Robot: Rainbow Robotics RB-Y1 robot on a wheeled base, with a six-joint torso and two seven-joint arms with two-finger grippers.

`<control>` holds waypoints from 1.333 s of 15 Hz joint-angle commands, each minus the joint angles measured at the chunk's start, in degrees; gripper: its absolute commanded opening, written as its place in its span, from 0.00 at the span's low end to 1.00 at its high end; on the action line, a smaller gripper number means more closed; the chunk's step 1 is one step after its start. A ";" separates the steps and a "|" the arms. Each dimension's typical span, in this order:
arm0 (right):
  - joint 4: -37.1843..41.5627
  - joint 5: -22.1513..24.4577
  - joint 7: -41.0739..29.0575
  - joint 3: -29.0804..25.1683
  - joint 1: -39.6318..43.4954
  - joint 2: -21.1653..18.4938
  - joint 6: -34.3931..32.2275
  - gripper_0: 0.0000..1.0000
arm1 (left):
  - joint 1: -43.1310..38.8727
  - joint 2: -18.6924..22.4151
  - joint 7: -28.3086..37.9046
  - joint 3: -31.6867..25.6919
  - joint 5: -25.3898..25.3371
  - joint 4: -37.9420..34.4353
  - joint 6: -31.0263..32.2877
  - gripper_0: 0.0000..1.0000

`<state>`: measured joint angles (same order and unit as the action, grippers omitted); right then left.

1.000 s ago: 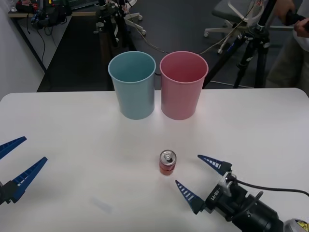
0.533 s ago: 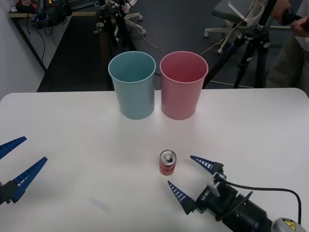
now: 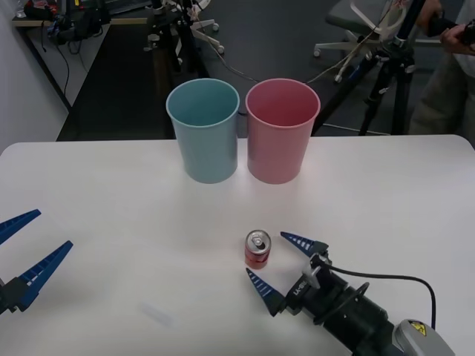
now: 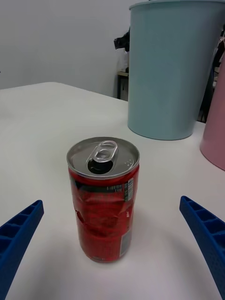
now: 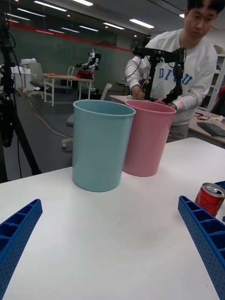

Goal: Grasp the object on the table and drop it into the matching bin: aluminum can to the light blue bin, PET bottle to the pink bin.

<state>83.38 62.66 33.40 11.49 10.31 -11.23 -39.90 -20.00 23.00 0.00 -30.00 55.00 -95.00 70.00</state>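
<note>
Front view, right gripper (image 3: 283, 265) spread wide beside upright aluminum can (image 3: 257, 249), no contact, left gripper (image 3: 30, 248) open, idle

We see even, bright overhead light from ceiling strips (image 5: 140, 22), soft faint shadows under the can (image 3: 257, 249) and bins on the white table (image 3: 111, 208), and a slightly soft, dim background room.

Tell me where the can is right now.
In the front view the can stands upright on the table, right of centre, nearer the robot than the pink bin, just ahead of the open right gripper.
</note>
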 commanded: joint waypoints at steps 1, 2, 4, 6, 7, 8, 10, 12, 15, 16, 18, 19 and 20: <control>-3.40 0.09 1.15 -0.51 -2.40 2.09 -0.09 1.00 | 0.00 0.00 0.00 0.00 0.00 0.00 0.00 1.00; -4.10 0.09 1.32 -0.59 -3.01 2.62 -0.09 1.00 | 0.00 0.00 0.00 0.00 0.00 0.00 0.00 1.00; -5.42 0.53 1.76 -0.95 -4.16 4.03 0.00 1.00 | 0.00 0.00 0.00 0.00 0.00 0.00 0.00 1.00; -6.47 0.88 2.11 -1.21 -4.95 5.08 0.00 1.00 | 0.00 0.00 0.00 0.00 0.00 0.00 0.00 1.00; -6.73 0.97 2.29 -1.21 -5.12 5.35 0.00 1.00 | 0.00 0.00 0.00 0.00 0.00 0.00 0.00 1.00; -7.00 0.97 2.46 -1.21 -5.21 5.61 0.00 1.00 | 0.00 0.00 0.00 0.00 0.00 0.00 0.00 1.00; -7.88 0.97 2.73 -1.21 -5.74 5.96 0.00 1.00 | 0.00 0.00 0.00 0.00 0.00 0.00 0.00 1.00; -9.02 0.97 2.99 -1.12 -6.53 6.40 0.00 1.00 | 0.00 0.00 0.00 0.00 0.00 0.00 0.00 1.00; -8.93 0.97 2.99 -1.21 -6.53 6.40 0.00 1.00 | 0.00 0.00 0.00 0.00 0.00 0.00 0.00 1.00; -8.93 0.97 2.99 -1.21 -6.62 6.40 0.00 1.00 | 0.00 0.00 0.00 0.00 0.00 0.00 0.00 1.00; -8.93 0.97 2.99 -1.21 -6.53 6.40 0.00 1.00 | 0.00 0.00 0.00 0.00 0.00 0.00 0.00 1.00; -8.93 0.97 2.90 -1.21 -6.53 6.40 -0.09 0.61 | 0.00 0.00 0.00 0.00 0.00 0.00 0.00 1.00; -8.93 0.88 2.82 -1.21 -6.62 6.40 -0.09 0.00 | 0.00 0.00 0.00 0.00 0.00 0.00 0.00 1.00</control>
<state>74.43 63.62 36.28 10.29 3.75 -4.83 -39.95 -20.00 23.00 0.00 -30.00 55.00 -95.00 70.00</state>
